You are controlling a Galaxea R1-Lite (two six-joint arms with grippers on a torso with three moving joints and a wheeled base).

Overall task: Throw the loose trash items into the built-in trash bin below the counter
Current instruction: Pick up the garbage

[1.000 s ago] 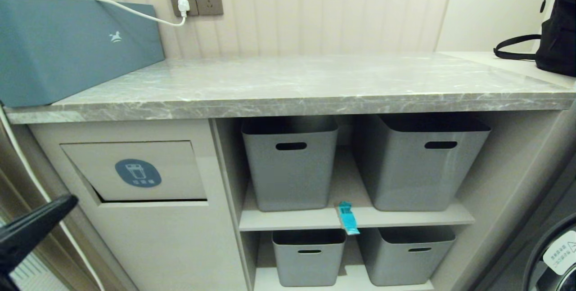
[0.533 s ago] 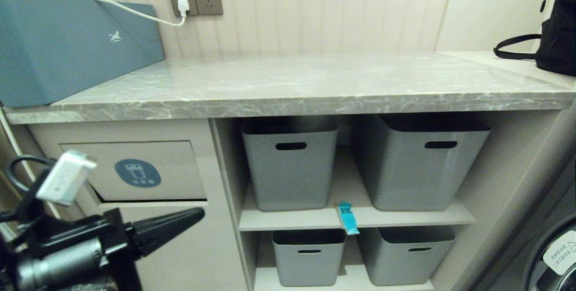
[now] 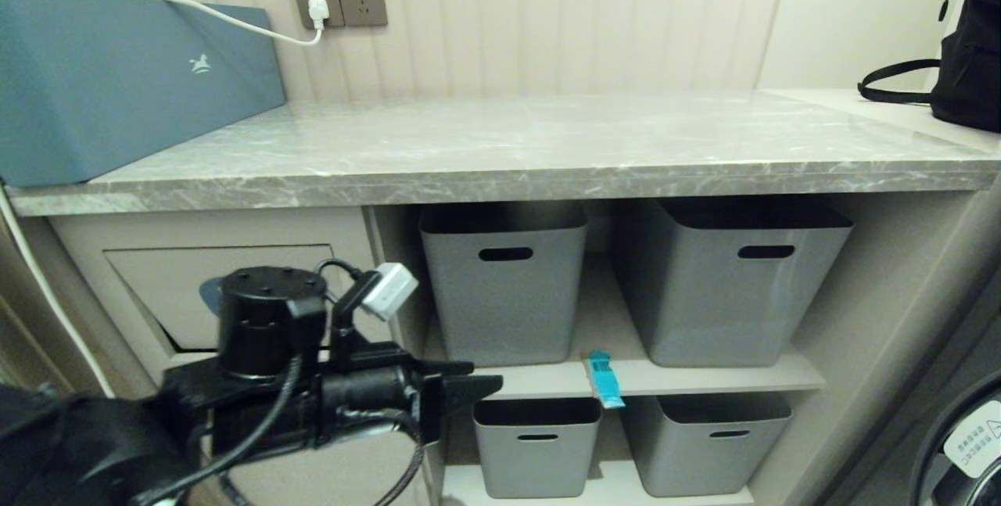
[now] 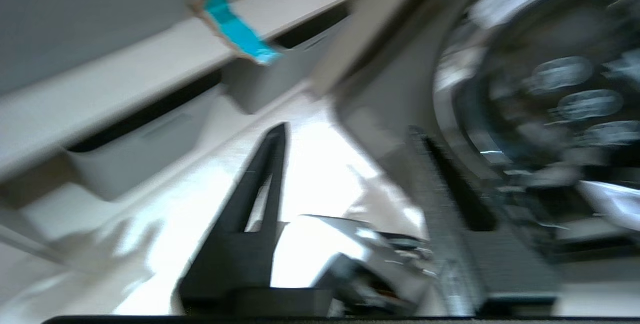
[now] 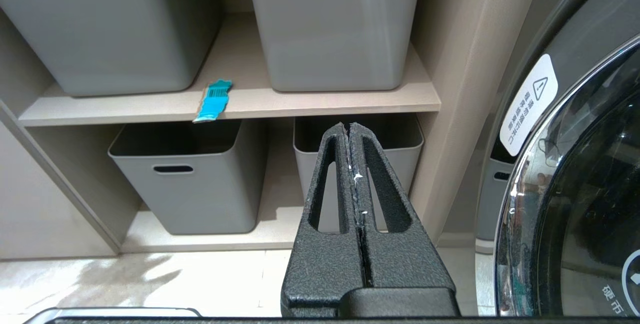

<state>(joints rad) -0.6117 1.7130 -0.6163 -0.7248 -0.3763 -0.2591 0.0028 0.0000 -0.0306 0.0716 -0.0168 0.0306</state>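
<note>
One of the loose trash items, a teal barcoded wrapper (image 3: 604,379) (image 4: 235,28) (image 5: 214,99), hangs over the front edge of the upper shelf between two grey baskets. My left gripper (image 3: 477,381) (image 4: 347,128) is level and points right toward that shelf, still well left of the wrapper; it is open and holds nothing. Its arm covers much of the built-in trash bin flap (image 3: 156,287) under the counter (image 3: 508,146). My right gripper (image 5: 348,124) is shut and empty, low in front of the lower baskets, outside the head view.
Grey baskets (image 3: 504,287) (image 3: 727,279) stand on the upper shelf, with smaller ones (image 3: 536,443) (image 3: 704,439) below. A teal-blue box (image 3: 117,76) sits on the counter's left end and a black bag (image 3: 966,60) at the far right. A washing machine door (image 5: 575,189) is at the right.
My left arm has swung down and across to the right, in front of the bin flap. Its fingers have come apart.
</note>
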